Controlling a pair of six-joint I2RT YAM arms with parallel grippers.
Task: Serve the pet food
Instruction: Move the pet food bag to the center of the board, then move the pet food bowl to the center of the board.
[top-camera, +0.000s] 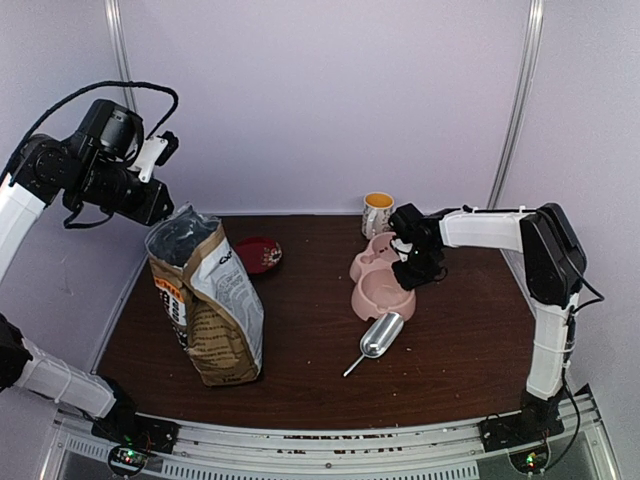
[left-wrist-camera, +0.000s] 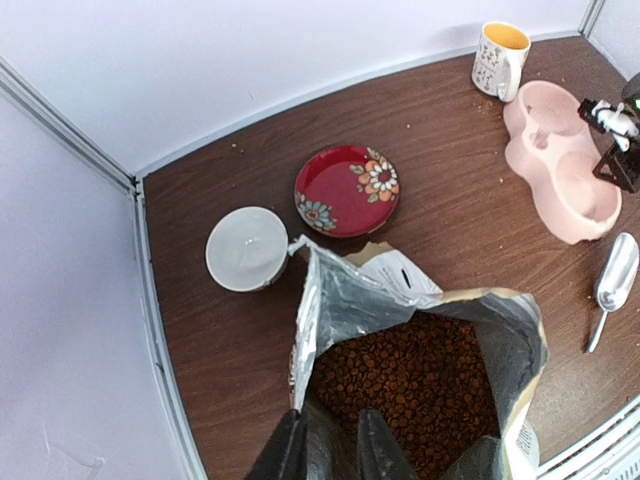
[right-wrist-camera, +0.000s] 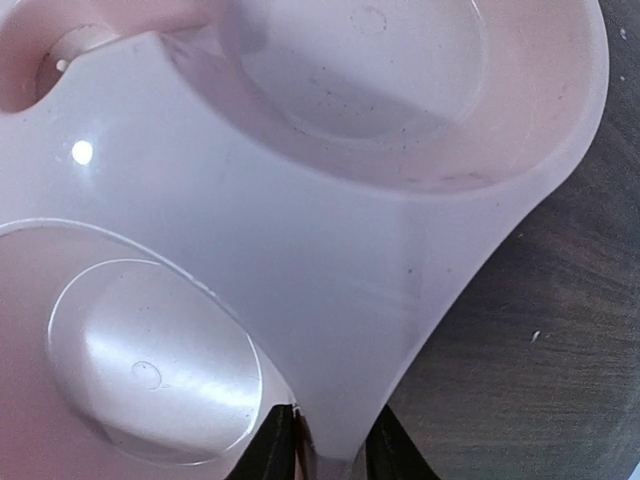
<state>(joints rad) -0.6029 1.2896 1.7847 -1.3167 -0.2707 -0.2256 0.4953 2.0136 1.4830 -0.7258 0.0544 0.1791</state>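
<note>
The tan paper bag (top-camera: 215, 310) stands open at the table's left. Brown pet food (left-wrist-camera: 410, 380) fills it, seen past its silver lining (left-wrist-camera: 350, 300) in the left wrist view. My left gripper (top-camera: 160, 205) hovers at the bag's top edge. Its jaws (left-wrist-camera: 335, 455) stand a little apart, with the lining's rim between them. A pink double bowl (top-camera: 365, 268) lies right of centre, both wells bare (right-wrist-camera: 330, 250). My right gripper (top-camera: 410, 265) is at the bowl's right side. Its fingers (right-wrist-camera: 325, 450) are pressed on either side of the rim.
A metal scoop (top-camera: 380, 335) lies on the table just in front of the pink bowl. A red flowered saucer (left-wrist-camera: 347, 190) and a white cup (left-wrist-camera: 247, 248) sit behind the bag. A yellow-lined mug (top-camera: 378, 213) stands at the back by the wall.
</note>
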